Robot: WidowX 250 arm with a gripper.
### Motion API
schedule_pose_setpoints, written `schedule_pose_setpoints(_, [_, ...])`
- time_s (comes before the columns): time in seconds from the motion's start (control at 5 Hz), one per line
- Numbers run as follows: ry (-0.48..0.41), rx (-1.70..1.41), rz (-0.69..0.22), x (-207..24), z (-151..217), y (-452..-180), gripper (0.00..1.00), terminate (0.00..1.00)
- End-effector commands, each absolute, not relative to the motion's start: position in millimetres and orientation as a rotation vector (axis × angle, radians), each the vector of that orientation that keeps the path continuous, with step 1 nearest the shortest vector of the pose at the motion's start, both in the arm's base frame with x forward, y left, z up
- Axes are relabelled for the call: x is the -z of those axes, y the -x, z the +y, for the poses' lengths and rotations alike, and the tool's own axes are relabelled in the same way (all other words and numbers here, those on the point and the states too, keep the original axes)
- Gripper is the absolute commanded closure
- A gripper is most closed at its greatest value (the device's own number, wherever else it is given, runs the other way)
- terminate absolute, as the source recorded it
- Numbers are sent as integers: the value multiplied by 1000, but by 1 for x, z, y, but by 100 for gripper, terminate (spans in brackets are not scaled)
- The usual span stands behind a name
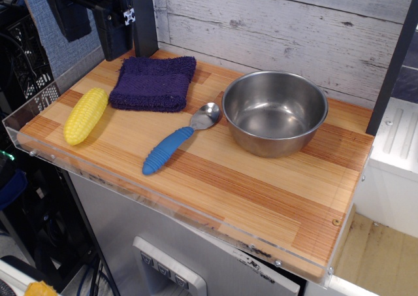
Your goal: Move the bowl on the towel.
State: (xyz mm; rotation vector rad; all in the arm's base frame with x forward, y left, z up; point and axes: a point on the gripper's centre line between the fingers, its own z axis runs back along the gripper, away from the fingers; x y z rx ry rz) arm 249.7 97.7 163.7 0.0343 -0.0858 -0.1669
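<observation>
The shiny steel bowl (pixel 275 112) stands upright and empty on the right part of the wooden board. The dark purple towel (pixel 153 81) lies folded at the back left of the board, about a bowl's width to the left of the bowl. My black gripper (pixel 91 29) hangs at the top left, above and just left of the towel, far from the bowl. Its two fingers stand apart with nothing between them.
A blue-handled metal spoon (pixel 176 142) lies between towel and bowl, its scoop near the bowl's left side. A yellow toy corn cob (pixel 86 115) lies at the left front. A clear plastic lip (pixel 163 208) edges the board. A white plank wall (pixel 281 21) stands behind.
</observation>
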Motion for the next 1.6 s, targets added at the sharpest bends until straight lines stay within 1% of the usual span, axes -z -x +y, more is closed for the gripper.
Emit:
schedule_pose_setpoints(0.0, [-34, 167, -86, -164, 98, -250, 0, 0])
schedule_pose_setpoints(0.2, [-45, 252, -128, -163, 60, -257, 0, 0])
schedule_pose_setpoints(0.4, [-55, 357, -159, -158, 14, -260, 0, 0])
schedule_pose_setpoints(0.6, [-43, 446, -202, -145, -31, -263, 0, 0])
schedule_pose_setpoints(0.8, [-51, 382, -258, -131, -52, -283, 0, 0])
schedule_pose_setpoints(1.0, [-29, 250, -237, -109, -60, -306, 0, 0])
schedule_pose_setpoints(1.2, [-10, 215, -197, -81, -74, -324, 0, 0])
schedule_pose_setpoints(1.4, [-2, 226, -181, -61, -86, -337, 0, 0])
